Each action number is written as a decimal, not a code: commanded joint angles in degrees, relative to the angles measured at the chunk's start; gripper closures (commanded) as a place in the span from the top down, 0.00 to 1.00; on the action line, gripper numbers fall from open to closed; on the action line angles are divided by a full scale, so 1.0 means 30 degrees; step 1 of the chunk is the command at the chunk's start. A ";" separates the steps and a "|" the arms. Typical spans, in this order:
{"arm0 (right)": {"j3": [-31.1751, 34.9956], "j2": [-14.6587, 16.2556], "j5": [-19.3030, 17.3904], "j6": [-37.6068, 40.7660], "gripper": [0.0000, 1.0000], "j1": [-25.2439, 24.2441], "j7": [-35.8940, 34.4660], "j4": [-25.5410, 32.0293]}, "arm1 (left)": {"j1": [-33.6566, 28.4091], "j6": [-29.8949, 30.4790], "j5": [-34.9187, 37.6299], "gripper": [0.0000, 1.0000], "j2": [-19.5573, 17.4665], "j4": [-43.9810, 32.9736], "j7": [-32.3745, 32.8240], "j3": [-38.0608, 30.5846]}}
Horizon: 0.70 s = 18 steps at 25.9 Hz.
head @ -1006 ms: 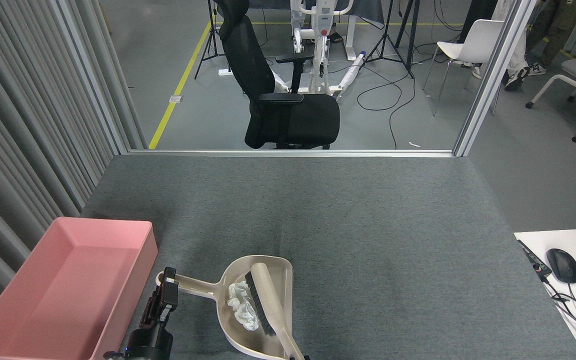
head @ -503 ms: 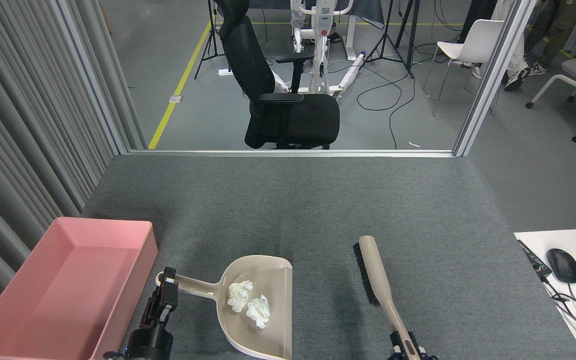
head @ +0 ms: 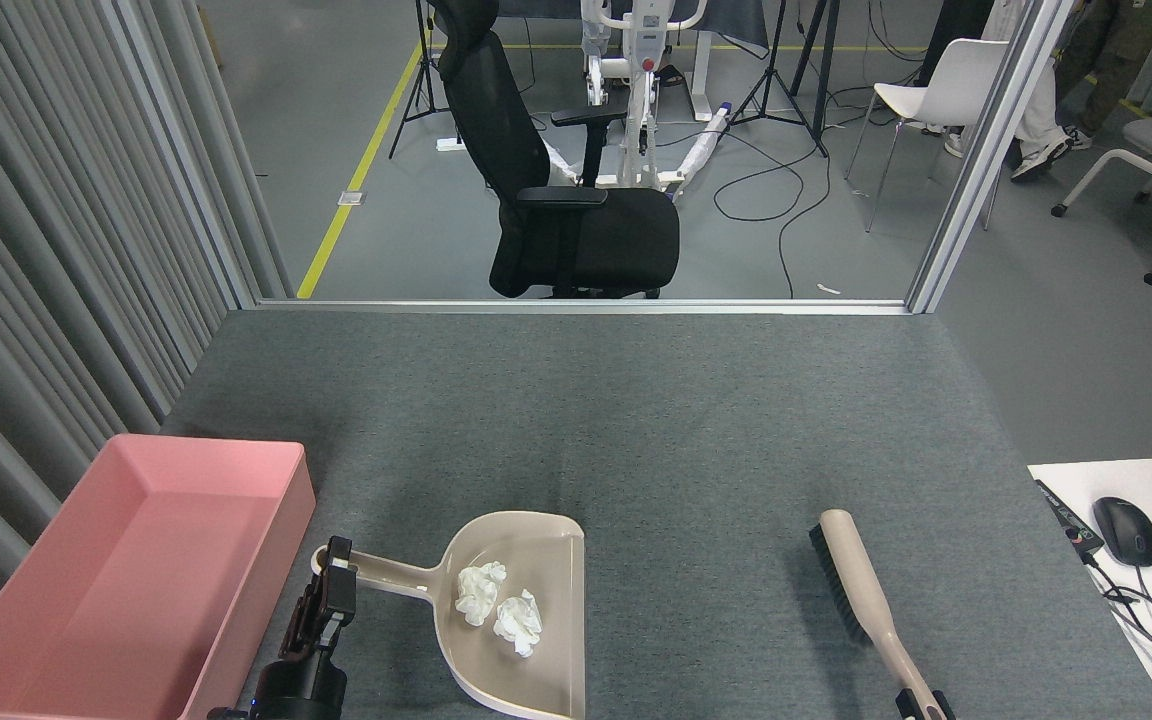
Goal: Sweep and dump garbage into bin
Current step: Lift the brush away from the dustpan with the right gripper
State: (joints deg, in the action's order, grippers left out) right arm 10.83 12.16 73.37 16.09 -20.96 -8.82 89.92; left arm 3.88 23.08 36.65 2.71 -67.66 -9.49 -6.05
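1. The dustpan point(head: 511, 625) lies flat on the grey desk point(head: 636, 420) and serves as the landmark here. Both balls of garbage point(head: 498, 605) sit inside it, near the middle of its scoop, touching or nearly touching each other, so sweeping looks finished.
2. The left tool point(head: 328, 590) is clamped on the end of the dustpan's handle, at the dustpan's left. Gripping there gives leverage to lift and tip the scoop.
3. The bin point(head: 266, 470) stands just left of the dustpan, beyond the handle and empty, so dumping should need only a short carry.
4. The brush point(head: 851, 580) is well right of the dustpan, bristles facing it, seemingly parked clear of the carry.
5. The right tool point(head: 921, 708) is at the brush handle's lower end, mostly cut off; I cannot tell whether it grips or is loose.
6. The likely risk is the light garbage rolling out if the dustpan tilts early.
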 commanded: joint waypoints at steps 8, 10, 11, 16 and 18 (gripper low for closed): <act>0.0287 -0.0156 -0.0053 0.0084 0.98 -0.0163 -0.0460 -0.0208 | -0.0035 0.0069 0.0000 0.32 0.0036 0.0024 0.0059 -0.0005; 0.0932 -0.0185 -0.0199 0.0494 0.98 -0.0281 -0.0752 -0.0120 | -0.0006 0.0039 0.0000 0.32 0.0065 0.0024 0.0059 0.0024; 0.1371 -0.0272 -0.0463 0.0875 0.98 -0.0310 -0.1045 -0.0091 | -0.0006 0.0039 0.0000 0.31 0.0065 0.0024 0.0059 0.0024; 0.2661 -0.0947 -0.1078 0.2165 0.98 -0.0310 -0.1456 -0.0003 | -0.0006 0.0215 -0.0030 0.22 -0.0023 0.0024 0.0059 -0.0005; 0.2690 -0.0917 -0.1078 0.2135 0.98 -0.0251 -0.1456 0.0027 | -0.0006 0.0245 -0.0147 0.18 0.0006 0.0024 0.0030 -0.0005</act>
State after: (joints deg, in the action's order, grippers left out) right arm 18.08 9.68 70.43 21.77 -21.88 -13.00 89.81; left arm 3.85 23.55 36.53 2.74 -67.57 -9.22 -6.02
